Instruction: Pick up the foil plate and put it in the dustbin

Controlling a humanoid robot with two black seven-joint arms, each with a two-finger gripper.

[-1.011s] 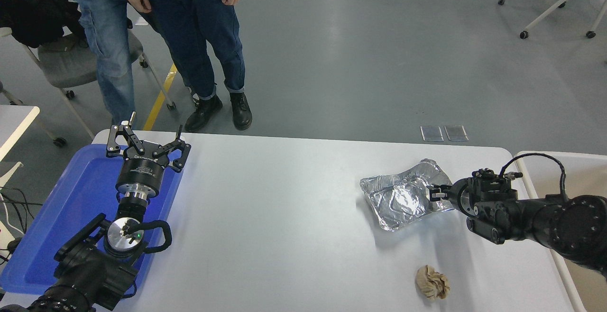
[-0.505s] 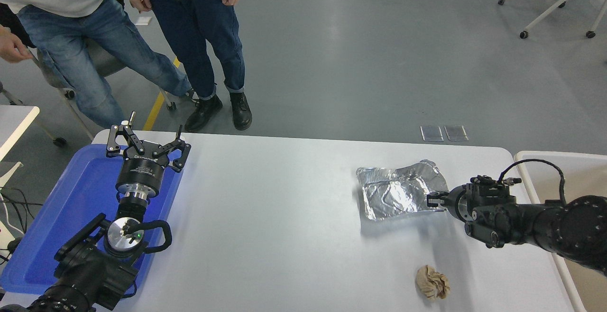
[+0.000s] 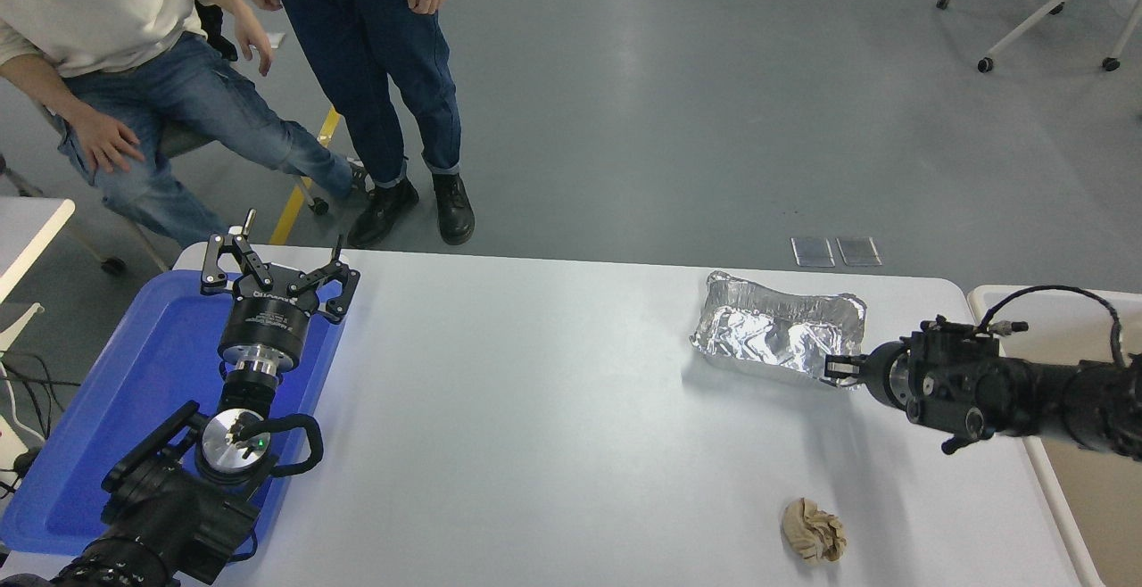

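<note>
Foil plate [image 3: 778,335] pinched by right gripper [image 3: 839,367], beside dustbin [image 3: 1053,502]

Right gripper [image 3: 837,367] apparently pinching foil plate [image 3: 778,334] edge, plate seemingly raised off white table [image 3: 535,426], dustbin [image 3: 986,299] at right

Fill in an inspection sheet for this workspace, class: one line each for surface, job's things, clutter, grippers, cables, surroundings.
Surface: white table, bare in the middle.
Job's things: foil plate held at its right rim, tilted; dustbin beside the table's right edge.
Clutter: crumpled brown paper ball; blue tray at left.
Grippers: right gripper shut on the plate; left gripper open, parked over the tray.
Cables: black cable looped over the right arm.
Surroundings: two people beyond the table; wheeled chairs.
</note>
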